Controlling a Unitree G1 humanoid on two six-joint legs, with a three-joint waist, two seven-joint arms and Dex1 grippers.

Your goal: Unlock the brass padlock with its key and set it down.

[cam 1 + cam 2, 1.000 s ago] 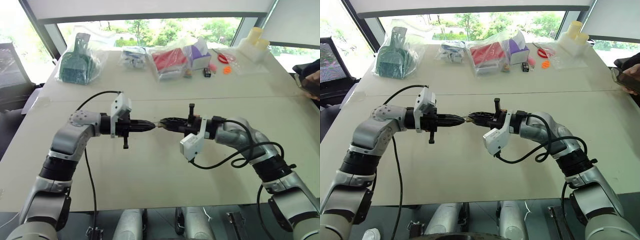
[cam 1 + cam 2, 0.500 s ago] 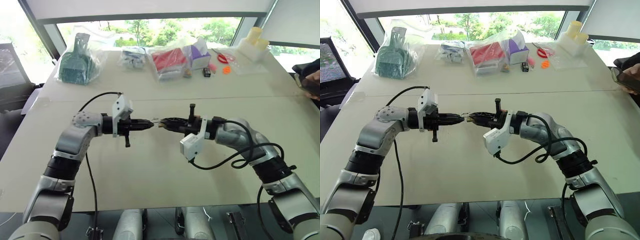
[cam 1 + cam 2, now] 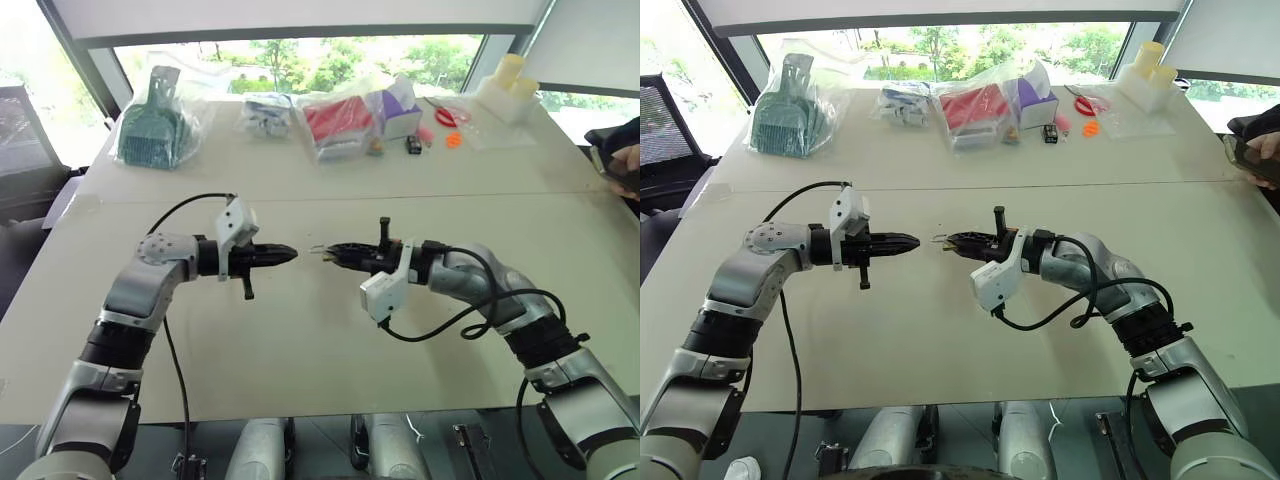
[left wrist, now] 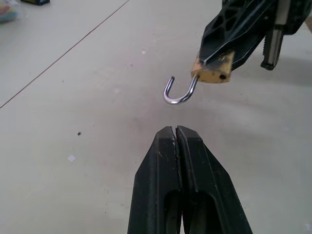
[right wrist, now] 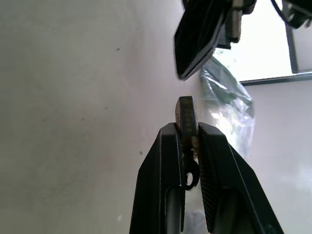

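The right tool [image 4: 217,61] is clamped on the padlock [image 4: 213,73], holding it in the air above the middle of the worktop [image 3: 300,350]. The brass body is pinched between the two black fingers [image 5: 168,161], and the silvery shackle [image 4: 178,92] hangs open from it as a hook with one end free. In the right wrist view the body [image 5: 186,117] stands edge-on out of the fingers, with a small dark ring [image 5: 190,178] lower in the gap between them.

The left tool [image 3: 285,253] has its fingers pressed together; I can't make out anything between them, and the key can't be picked out. It points right, at the right tool [image 3: 325,251], which points left at it. The two tips are level and apart, with a gap between them; the padlock sits at the right tool's tip, on the right side of that gap.

At the far side of the worktop lie a green scoop in a clear bag [image 3: 155,120], a bag with red contents [image 3: 335,122], a purple box [image 3: 398,110] and small orange bits [image 3: 454,140]. A person's hand [image 3: 625,160] shows at the right edge.
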